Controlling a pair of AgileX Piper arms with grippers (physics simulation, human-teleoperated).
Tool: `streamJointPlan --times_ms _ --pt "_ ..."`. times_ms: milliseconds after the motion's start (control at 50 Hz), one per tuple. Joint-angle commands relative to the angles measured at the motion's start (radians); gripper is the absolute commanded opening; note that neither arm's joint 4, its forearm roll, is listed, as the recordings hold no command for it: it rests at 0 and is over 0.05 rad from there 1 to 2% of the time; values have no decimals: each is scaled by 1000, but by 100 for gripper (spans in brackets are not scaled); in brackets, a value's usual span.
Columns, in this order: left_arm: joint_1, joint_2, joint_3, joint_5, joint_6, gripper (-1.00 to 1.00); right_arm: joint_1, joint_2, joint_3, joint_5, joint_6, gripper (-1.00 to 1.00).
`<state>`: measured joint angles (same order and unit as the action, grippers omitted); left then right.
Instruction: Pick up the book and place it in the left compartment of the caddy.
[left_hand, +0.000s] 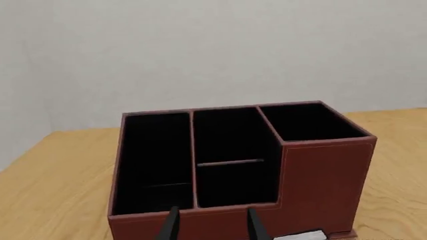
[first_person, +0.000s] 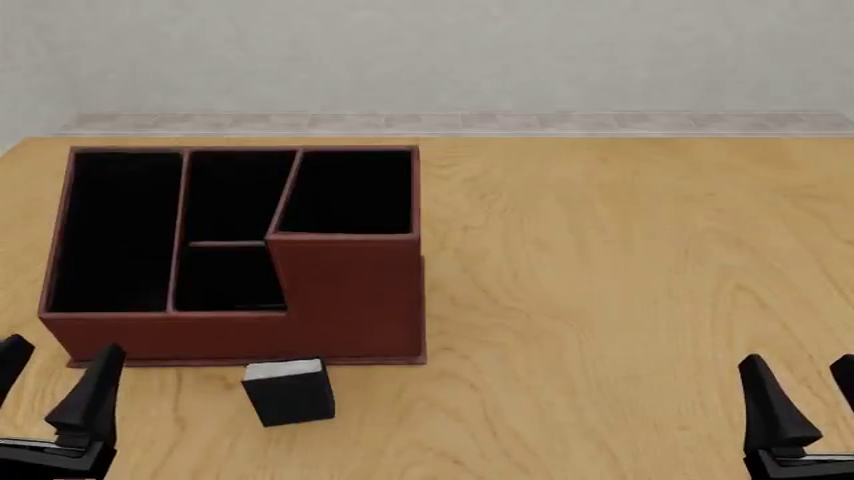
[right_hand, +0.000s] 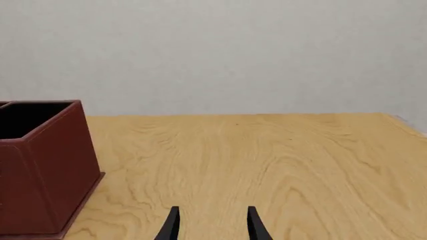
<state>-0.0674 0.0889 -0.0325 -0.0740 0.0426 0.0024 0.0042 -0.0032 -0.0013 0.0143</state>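
The small black book (first_person: 287, 391) with a white page edge lies on the table just in front of the caddy (first_person: 350, 300), near its middle; only its white edge (left_hand: 300, 236) shows in the left wrist view. The reddish-brown caddy (left_hand: 327, 180) has a long narrow left compartment (first_person: 116, 230) (left_hand: 152, 162), black inside and holding nothing. My left gripper (first_person: 54, 385) (left_hand: 211, 225) is open at the near left, left of the book and apart from it. My right gripper (first_person: 801, 395) (right_hand: 211, 225) is open at the near right, far from both.
The caddy's two short middle bays (first_person: 230, 240) and its tall square bay (first_person: 350, 192) are black-lined and hold nothing. Bare wooden table (first_person: 627, 270) stretches right of the caddy. A pale wall (first_person: 427, 55) runs behind the table's far edge.
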Motion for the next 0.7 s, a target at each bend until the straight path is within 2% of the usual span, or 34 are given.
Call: streamJointPlan --times_ms 20,160,380,480,540,600,640,700 --pt "-60 161 -25 -125 23 100 2 1 2 -1 5 100" --pt "-113 273 -43 -213 52 100 2 5 2 -3 5 100" --pt "-174 415 -81 -278 86 100 3 13 1 -9 7 100" --pt "-195 455 -98 -282 87 100 2 15 2 -10 10 100" --pt "-224 478 -106 -276 122 100 0 12 2 -8 12 100" --pt "-251 493 -118 -260 139 100 -2 17 1 -13 15 100" --pt "-285 504 -137 -233 126 100 -2 20 1 -15 15 100" --pt "-310 525 -151 -221 154 100 -2 23 2 -19 16 100"
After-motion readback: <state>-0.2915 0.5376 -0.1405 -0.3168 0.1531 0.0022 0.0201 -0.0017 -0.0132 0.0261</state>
